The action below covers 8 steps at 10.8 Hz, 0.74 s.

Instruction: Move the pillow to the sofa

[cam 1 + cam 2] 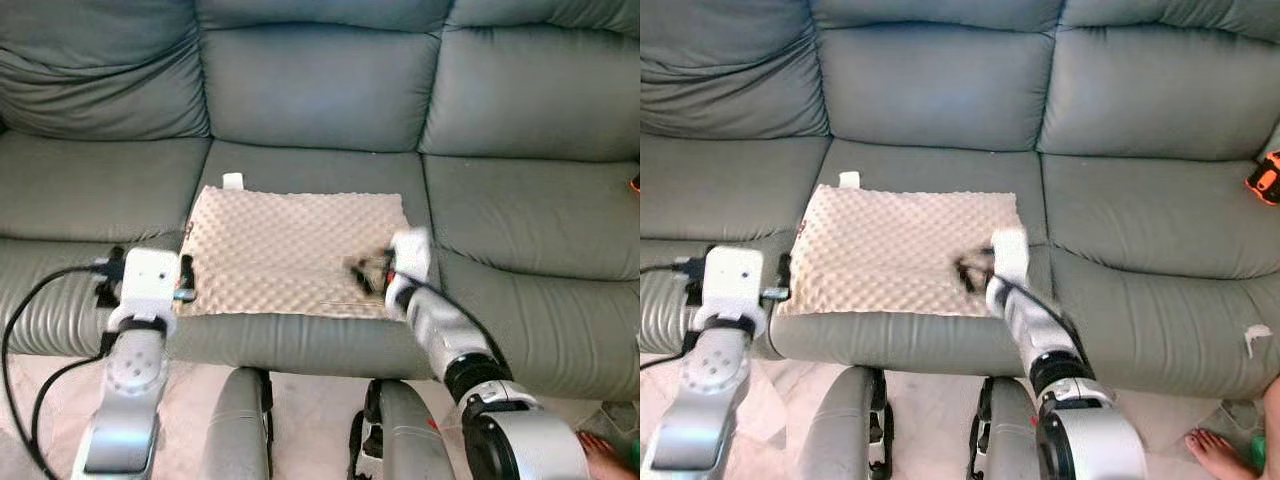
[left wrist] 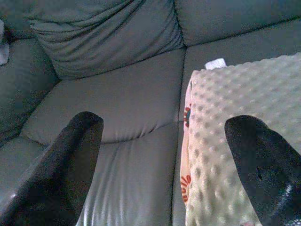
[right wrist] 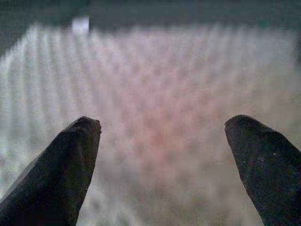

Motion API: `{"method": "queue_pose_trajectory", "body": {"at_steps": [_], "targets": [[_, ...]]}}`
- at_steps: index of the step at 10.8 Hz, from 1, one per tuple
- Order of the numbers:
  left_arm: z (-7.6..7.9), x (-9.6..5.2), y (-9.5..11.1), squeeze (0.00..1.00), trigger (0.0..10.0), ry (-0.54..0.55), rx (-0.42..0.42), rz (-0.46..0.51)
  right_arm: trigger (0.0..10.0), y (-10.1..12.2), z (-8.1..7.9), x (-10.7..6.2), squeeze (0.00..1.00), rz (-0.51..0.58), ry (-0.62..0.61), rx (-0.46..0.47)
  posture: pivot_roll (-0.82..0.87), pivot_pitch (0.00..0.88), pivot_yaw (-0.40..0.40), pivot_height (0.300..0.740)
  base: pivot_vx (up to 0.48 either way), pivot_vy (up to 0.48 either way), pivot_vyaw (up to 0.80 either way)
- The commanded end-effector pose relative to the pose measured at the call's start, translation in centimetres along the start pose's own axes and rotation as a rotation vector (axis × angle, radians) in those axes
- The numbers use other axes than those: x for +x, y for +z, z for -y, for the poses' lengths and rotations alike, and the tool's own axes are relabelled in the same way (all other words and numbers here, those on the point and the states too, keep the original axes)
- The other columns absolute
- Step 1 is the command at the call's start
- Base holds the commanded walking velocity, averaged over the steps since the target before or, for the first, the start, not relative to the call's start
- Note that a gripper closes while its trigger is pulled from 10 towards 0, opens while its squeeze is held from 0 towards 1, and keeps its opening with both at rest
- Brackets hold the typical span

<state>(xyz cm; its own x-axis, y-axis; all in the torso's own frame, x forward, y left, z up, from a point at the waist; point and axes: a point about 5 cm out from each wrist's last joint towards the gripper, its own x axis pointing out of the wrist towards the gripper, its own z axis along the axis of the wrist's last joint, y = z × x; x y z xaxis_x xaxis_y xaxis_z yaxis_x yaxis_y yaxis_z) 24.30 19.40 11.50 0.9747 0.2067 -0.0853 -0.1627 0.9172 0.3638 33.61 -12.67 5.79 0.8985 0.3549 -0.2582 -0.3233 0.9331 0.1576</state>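
Observation:
A flat beige pillow point(image 1: 290, 250) with a bumpy surface and a small white tag lies on the middle seat of the grey sofa point(image 1: 320, 90). My left gripper point(image 1: 185, 278) is at the pillow's front left corner, open, with the pillow's edge point(image 2: 221, 141) beside one finger and nothing held. My right gripper point(image 1: 365, 272) hovers over the pillow's front right part, blurred, its fingers point(image 3: 61, 169) open above the dotted fabric point(image 3: 155, 117).
An orange object point(image 1: 1264, 180) lies on the right seat. A white scrap point(image 1: 1258, 335) sits on the sofa's front right edge. A person's bare foot point(image 1: 1220, 450) is on the floor at lower right. Black cables point(image 1: 30, 310) trail from my left arm.

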Motion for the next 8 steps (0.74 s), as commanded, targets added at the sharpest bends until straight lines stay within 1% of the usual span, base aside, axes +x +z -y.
{"method": "queue_pose_trajectory", "body": {"at_steps": [1,2,3,4,5,6,7,8], "targets": [[0.2,0.1,-0.5,0.0,10.0,-0.006,0.01,-0.015,10.0,0.1,0.3,-0.4,1.0,0.039,-0.029,0.002,0.13,0.175,-0.008,0.657,0.0,0.0,0.0],[0.5,0.3,-0.5,0.0,10.0,-0.007,0.004,-0.009,10.0,0.9,0.2,-0.6,1.0,0.108,-0.046,0.009,0.11,0.153,-0.012,0.657,0.0,0.0,0.0],[0.9,0.6,-0.6,0.0,10.0,-0.004,-0.001,-0.001,10.0,1.2,-0.1,-1.4,1.0,0.175,-0.05,0.008,0.1,0.117,-0.014,0.657,0.0,0.0,0.0],[1.1,0.8,-0.7,0.0,10.0,0.004,-0.021,0.011,10.0,1.0,-0.2,-2.5,0.9,0.21,-0.047,-0.026,0.08,0.069,-0.011,0.657,0.0,0.0,0.0],[1.1,0.9,-0.9,0.0,10.0,0.009,-0.029,0.028,10.0,0.7,0.1,-3.5,0.0,0.23,-0.064,-0.044,0.06,0.033,-0.005,0.657,0.0,0.0,0.0],[1.1,0.6,-1.4,0.0,10.0,-0.052,-0.047,0.069,10.0,0.2,0.8,-5.3,0.0,0.252,-0.119,-0.055,0.04,0.0,-0.001,0.657,0.0,0.0,0.0],[1.7,0.2,-1.9,0.0,10.0,-0.191,-0.141,0.084,10.0,0.0,1.4,-6.6,0.0,0.27,-0.171,-0.042,0.03,0.0,-0.001,0.657,0.0,0.0,0.0],[1.6,0.4,-2.5,0.0,10.0,-0.222,-0.232,0.046,10.0,0.2,1.5,-7.5,0.0,0.294,-0.182,-0.055,0.03,0.0,-0.001,0.666,0.0,0.0,0.0]]}}
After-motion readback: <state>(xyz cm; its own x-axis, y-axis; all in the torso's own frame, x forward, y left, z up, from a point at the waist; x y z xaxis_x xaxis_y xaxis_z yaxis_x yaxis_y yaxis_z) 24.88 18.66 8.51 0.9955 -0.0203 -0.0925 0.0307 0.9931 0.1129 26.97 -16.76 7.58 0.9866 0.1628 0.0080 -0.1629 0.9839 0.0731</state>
